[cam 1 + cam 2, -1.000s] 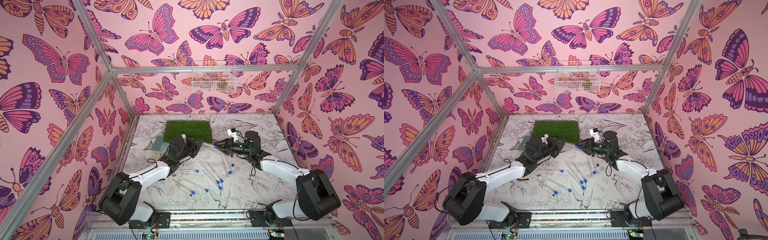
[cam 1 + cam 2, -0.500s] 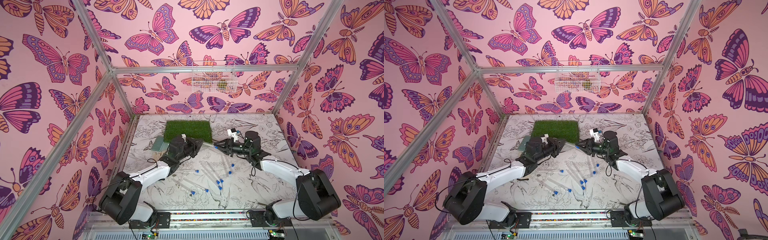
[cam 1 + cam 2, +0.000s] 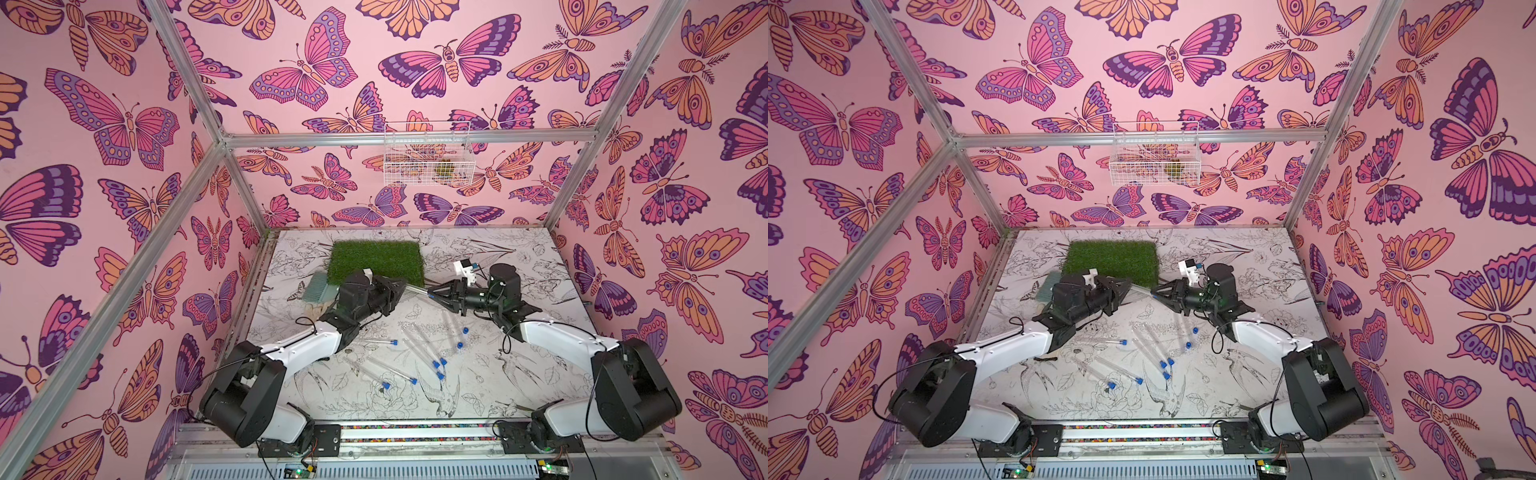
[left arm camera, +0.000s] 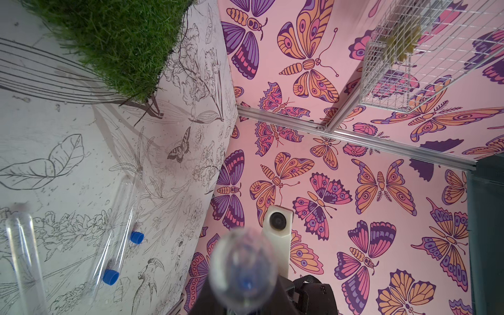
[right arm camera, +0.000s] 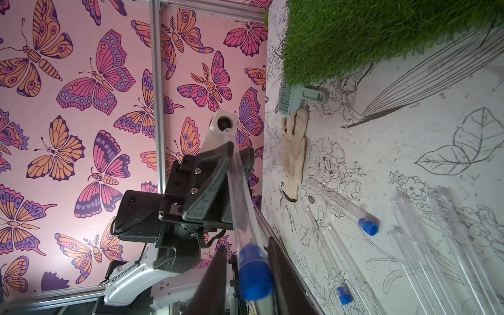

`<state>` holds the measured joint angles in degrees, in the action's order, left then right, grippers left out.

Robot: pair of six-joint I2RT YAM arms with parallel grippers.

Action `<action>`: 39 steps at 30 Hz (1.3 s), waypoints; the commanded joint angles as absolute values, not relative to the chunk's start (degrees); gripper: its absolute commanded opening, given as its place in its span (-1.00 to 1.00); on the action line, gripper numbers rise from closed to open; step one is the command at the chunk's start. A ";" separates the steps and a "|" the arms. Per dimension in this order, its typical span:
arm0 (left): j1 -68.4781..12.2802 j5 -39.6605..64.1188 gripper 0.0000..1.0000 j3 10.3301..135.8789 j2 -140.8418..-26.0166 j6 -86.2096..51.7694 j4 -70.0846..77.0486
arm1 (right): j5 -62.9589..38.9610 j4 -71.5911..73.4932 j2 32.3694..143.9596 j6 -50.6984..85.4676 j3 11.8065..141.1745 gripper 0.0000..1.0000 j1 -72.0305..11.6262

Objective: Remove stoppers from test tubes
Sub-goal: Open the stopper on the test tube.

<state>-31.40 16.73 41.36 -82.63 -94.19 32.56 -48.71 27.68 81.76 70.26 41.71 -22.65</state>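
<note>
My left gripper (image 3: pixel 401 286) pinches a clear tube (image 3: pixel 417 289); my right gripper (image 3: pixel 433 293) is part open around its blue stopper (image 5: pixel 255 275) (capped tubes (image 3: pixel 422 349) litter the table (image 3: pixel 519 382) below).

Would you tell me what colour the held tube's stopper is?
Bright blue stopper, clearest in the right wrist view.

The held tube (image 4: pixel 242 272) is coming out as a blurry blob right up against the left wrist camera. Between the fingers (image 5: pixel 212 283) of the right gripper (image 5: pixel 246 244), the stopper (image 5: pixel 255 278) is blurring too, and the frame edge is cutting those fingers off. The stuff sitting in the wire basket (image 3: pixel 399 174) is looking too tiny to tell.
</note>
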 commanded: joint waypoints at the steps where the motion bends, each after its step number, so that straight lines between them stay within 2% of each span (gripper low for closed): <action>1: -31.09 16.96 -0.95 40.62 -82.46 -94.53 32.87 | -49.10 27.60 81.30 69.13 41.66 -0.44 -22.94; 11: -30.86 17.05 -0.95 39.54 -81.42 -94.66 32.82 | -48.27 27.52 81.04 69.03 41.40 -0.60 -22.94; 21: -29.41 16.87 -1.00 38.81 -79.40 -94.97 30.17 | -47.51 25.75 79.40 67.34 40.44 -0.64 -22.94; 39: -22.09 18.51 -1.00 38.43 -74.97 -92.70 22.75 | -47.99 19.16 74.12 63.47 37.79 -0.66 -22.76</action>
<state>-27.75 26.55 39.75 -76.36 -94.70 25.30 -48.71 24.82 76.58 65.71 39.24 -24.49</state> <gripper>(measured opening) 0.175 0.184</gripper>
